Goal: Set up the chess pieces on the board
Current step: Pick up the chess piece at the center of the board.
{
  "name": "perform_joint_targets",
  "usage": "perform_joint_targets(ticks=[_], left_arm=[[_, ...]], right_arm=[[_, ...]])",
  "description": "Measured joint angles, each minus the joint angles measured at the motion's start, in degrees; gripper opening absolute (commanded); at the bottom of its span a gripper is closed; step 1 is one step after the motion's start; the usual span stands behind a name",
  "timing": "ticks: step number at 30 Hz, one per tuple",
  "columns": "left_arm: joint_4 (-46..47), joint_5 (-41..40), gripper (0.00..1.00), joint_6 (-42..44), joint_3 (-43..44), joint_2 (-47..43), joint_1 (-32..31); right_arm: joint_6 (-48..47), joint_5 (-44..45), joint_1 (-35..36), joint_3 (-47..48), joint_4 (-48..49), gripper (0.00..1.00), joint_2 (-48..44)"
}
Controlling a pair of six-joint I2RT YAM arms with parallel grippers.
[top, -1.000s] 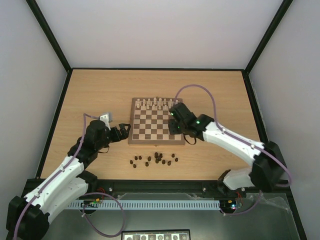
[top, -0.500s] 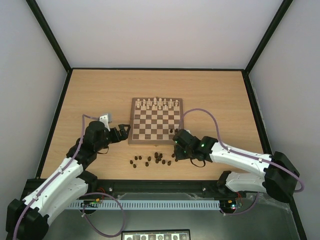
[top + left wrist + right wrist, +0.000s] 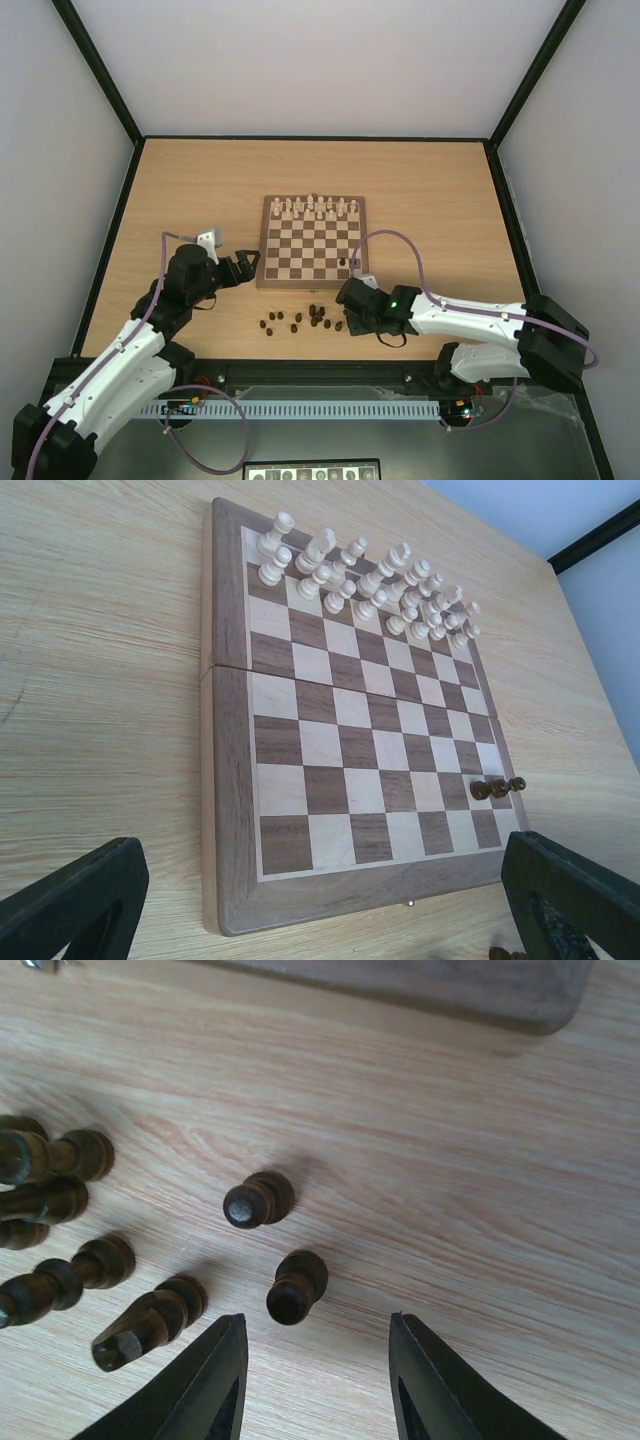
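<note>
Right gripper [image 3: 318, 1360]: partly open, grips nothing, hangs low over loose chess pieces [image 3: 262, 1200] on the table [image 3: 480, 1210], just off the near edge of the board [image 3: 400, 985]. Left gripper [image 3: 320, 910]: wide open and empty, sits at the board's left side. Two dark pieces standing on the board by its right edge, near half; rest scattered on the table in front.

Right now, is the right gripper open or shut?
Open. The right gripper shows both fingers partly apart in its wrist view, gripping nothing.
</note>
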Motion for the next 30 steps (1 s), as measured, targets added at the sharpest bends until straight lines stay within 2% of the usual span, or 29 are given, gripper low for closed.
perform_joint_targets(ticks=[6, 19, 24, 30], left_arm=[[0.0, 0.0, 0.99, -0.2, -0.4, -0.5, 0.0], [0.0, 0.2, 0.99, -0.3, -0.9, -0.6, 0.0], [0.0, 0.2, 1.00, -0.4, -1.1, -1.0, 0.0], [0.0, 0.2, 1.00, -0.3, -1.1, -1.2, 0.0]], right_arm=[[1.1, 0.9, 1.1, 0.0, 0.4, 0.31, 3.1], [1.2, 2.6, 1.2, 1.9, 1.3, 0.30, 6.4], [0.5, 2.9, 1.2, 3.3, 1.8, 0.17, 8.0], [0.4, 3.1, 1.2, 3.9, 1.8, 0.09, 8.5]])
